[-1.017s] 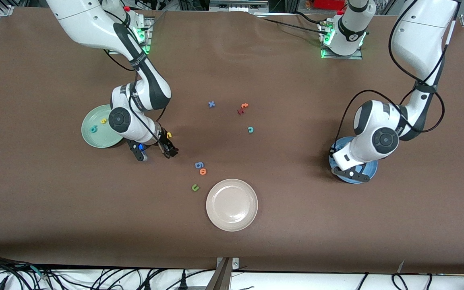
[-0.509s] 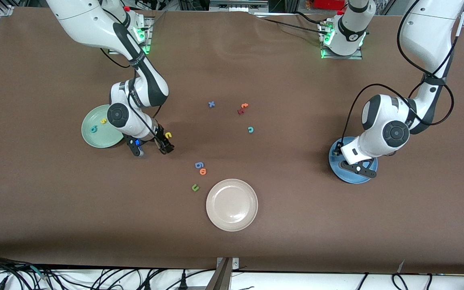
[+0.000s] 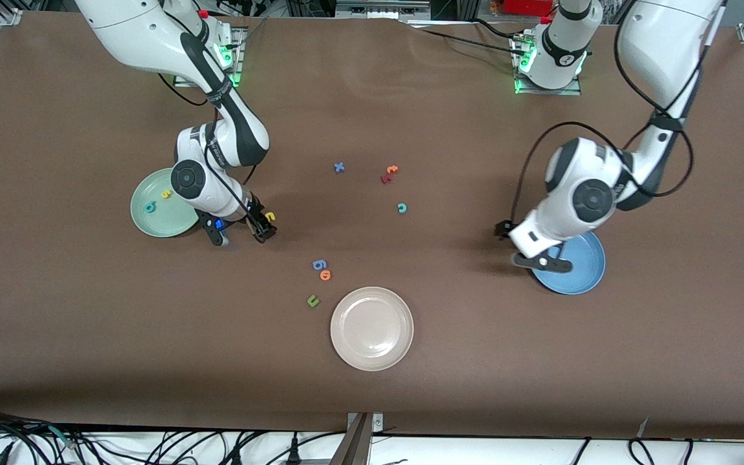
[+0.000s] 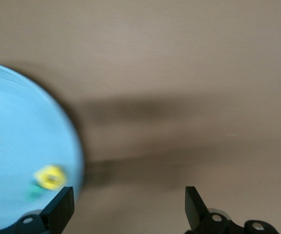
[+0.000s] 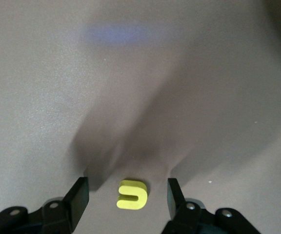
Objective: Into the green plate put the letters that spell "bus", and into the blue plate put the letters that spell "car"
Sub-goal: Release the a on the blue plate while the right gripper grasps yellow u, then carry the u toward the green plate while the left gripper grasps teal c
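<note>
The right pincer [image 5: 126, 195] stands low over the brown desk [image 3: 449, 361] just beside the green plate [image 3: 152, 223], its fingers [image 5: 79, 195] apart on either side of the yellow "u" [image 5: 131, 194], which lies flat on the desk and is not yet clamped. The green plate, round and pale mint, holds the teal "b" [image 3: 150, 207] and the yellow "s" [image 3: 166, 194], lying apart from each other. The left pincer [image 4: 126, 204] hangs with fingers wide apart and empty over the rim of the blue plate [image 3: 582, 271], on the side toward the middle of the desk. That plate, round and glossy, holds a yellow letter [image 4: 49, 176] with a teal one touching it; their shapes cannot be read. The teal "c" [image 3: 402, 208] lies on the bare desk near the centre, with an orange and a red letter [image 3: 389, 174] and a blue "x" [image 3: 339, 167] closer to the edge where the arms' bases stand. A blue "g" [image 3: 319, 265], orange "o" [image 3: 325, 275] and olive "u" [image 3: 312, 300] lie near the cream-white plate [image 3: 372, 329], which is empty. Broad bare strips run along all four desk edges.
</note>
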Available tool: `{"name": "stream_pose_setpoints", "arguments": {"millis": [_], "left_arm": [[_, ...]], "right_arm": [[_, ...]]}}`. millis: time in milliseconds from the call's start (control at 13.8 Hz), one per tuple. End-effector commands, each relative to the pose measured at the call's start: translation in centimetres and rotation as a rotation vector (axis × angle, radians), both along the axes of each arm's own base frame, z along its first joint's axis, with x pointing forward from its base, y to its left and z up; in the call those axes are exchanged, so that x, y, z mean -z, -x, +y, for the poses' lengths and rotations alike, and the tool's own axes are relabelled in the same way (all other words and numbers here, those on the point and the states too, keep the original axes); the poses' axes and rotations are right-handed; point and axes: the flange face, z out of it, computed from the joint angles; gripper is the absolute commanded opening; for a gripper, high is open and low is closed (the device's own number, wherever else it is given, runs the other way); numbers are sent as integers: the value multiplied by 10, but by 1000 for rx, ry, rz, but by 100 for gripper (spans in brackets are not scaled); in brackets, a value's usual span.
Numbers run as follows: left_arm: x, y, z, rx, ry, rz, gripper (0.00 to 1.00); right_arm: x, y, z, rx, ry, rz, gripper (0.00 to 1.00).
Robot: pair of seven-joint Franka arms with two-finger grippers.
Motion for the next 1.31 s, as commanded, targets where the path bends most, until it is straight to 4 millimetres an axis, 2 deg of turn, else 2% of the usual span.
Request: {"name": "stream_pose_setpoints", "arguments": {"millis": [0,145,218,436,509,581,654,726,872,944,1235], "left_arm": [[-21,17,-61,-155,7,9,100],[-20,36,-107,-251,-6,20,100],[-20,44,-123,-303,-17,23,100],[-14,57,-151,-358,-7,16,100],[-7,68,-173,-359,8,-2,100],[9,76,-188,-373,20,-1,100],[16,73,-200,-393,27,5,100],[24,68,-204,-424,22,14,100],[32,70,-216,-445,-11,-16,100],[37,69,-221,-455,-23,-29,100],[45,64,-224,-466,-29,-35,100]], "right_arm": [[-7,11,0,26,-8,6,74],[-6,12,0,28,-7,6,74],[-5,12,1,26,-7,9,74],[-4,14,0,29,-5,12,74],[-3,14,1,28,-6,13,74],[-2,14,1,30,-6,14,74],[0,16,3,26,-7,16,74],[0,16,3,26,-6,18,74],[1,16,4,39,-16,22,73],[1,16,4,38,-17,22,70],[1,16,4,20,-18,23,29]]}}
